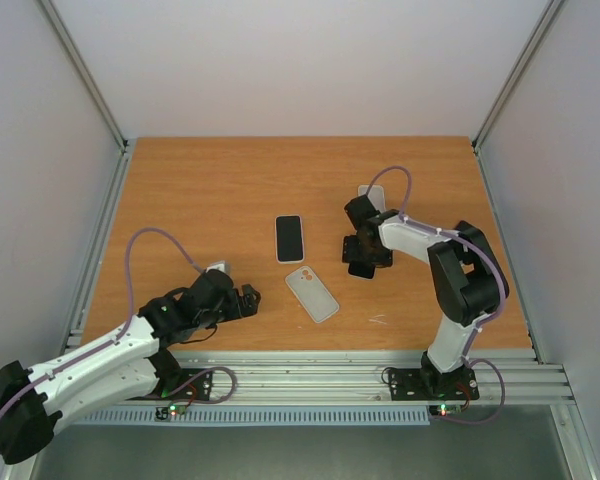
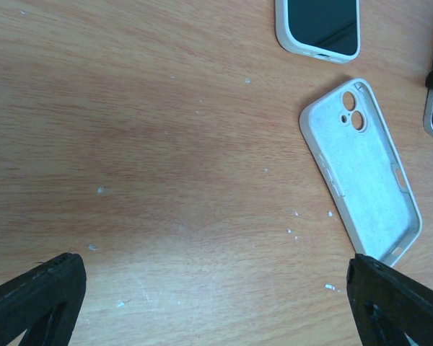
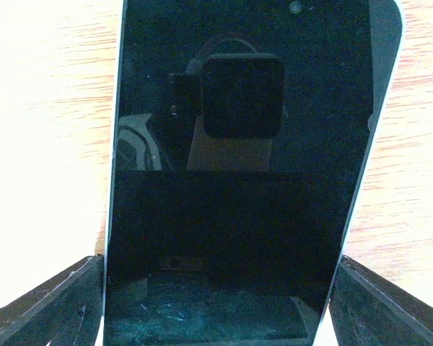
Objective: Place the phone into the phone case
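On the orange wooden counter (image 1: 200, 190), the empty white silicone phone case (image 1: 312, 293) lay diagonally between the left end effector (image 1: 248, 298), fingers spread and empty, and the right end effector (image 1: 360, 265), clamped across the black-screened phone (image 3: 238, 180) just right of it.

Your table (image 1: 200, 200) is orange-brown wood with a fine grain, flecked with pale specks. The phone case (image 2: 364, 173), at the right of the left wrist frame, is off-white with a faintly mottled lining. The phone (image 3: 245, 180) filling the right wrist view has a glossy black screen. Its edge looks silvery white, though glare makes that uncertain. The left arm (image 1: 90, 365) and right arm (image 1: 415, 235) are white with black joints.
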Robot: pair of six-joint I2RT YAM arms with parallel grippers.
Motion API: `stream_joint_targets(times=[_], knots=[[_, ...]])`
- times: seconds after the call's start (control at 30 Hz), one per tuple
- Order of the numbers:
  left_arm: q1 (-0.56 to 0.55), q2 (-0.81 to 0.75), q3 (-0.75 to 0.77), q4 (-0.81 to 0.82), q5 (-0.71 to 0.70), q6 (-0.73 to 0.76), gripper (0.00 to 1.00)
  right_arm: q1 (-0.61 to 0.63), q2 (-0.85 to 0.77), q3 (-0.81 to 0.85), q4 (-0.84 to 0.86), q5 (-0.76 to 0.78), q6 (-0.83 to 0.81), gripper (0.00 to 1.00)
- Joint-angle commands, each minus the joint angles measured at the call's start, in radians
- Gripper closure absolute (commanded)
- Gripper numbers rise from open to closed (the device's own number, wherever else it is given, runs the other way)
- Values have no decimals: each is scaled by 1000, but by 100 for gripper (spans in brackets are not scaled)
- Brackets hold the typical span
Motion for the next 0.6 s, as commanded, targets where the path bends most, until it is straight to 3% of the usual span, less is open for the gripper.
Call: stream_joint_targets(times=[0.0,0.37,0.57], knots=[[3,-6,-13,65,25,-29,1,0,11,-75,-17,31,13,20],[4,23,-20,210,146,-40,1,21,-174,-138,2,-5,-27,39],[4,71,-23,311,212,-44,1,78,-278,-148,1,-38,-76,44]])
